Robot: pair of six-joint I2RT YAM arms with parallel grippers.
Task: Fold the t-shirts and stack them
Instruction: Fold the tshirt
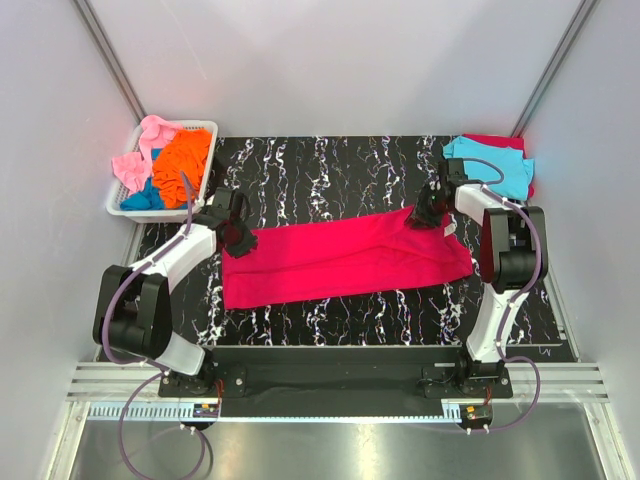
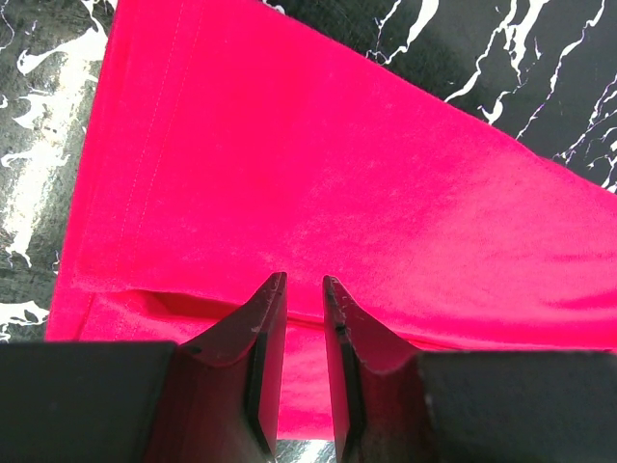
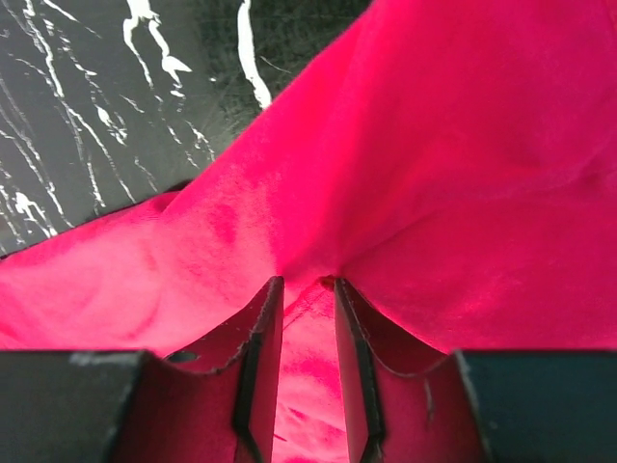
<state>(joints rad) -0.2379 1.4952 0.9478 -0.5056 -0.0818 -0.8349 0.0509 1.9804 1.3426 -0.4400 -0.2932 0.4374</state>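
The large crimson-red t-shirt (image 1: 340, 262) lies as a long folded band across the middle of the black marbled table (image 1: 330, 170). My left gripper (image 1: 240, 232) is at its far left corner; in the left wrist view the gripper (image 2: 305, 282) has its jaws close together at a layer edge of the shirt (image 2: 318, 164). My right gripper (image 1: 425, 215) is at the far right edge. In the right wrist view the gripper (image 3: 304, 282) is slightly open over the shirt (image 3: 463, 174), which puckers at the tips. Orange (image 1: 182, 165), pink (image 1: 150, 135) and blue (image 1: 145, 195) shirts fill the basket.
The white slotted basket (image 1: 203, 125) stands at the far left corner. A folded cyan shirt (image 1: 495, 165) lies on a red one (image 1: 497, 141) at the far right corner. White walls close in the back and sides.
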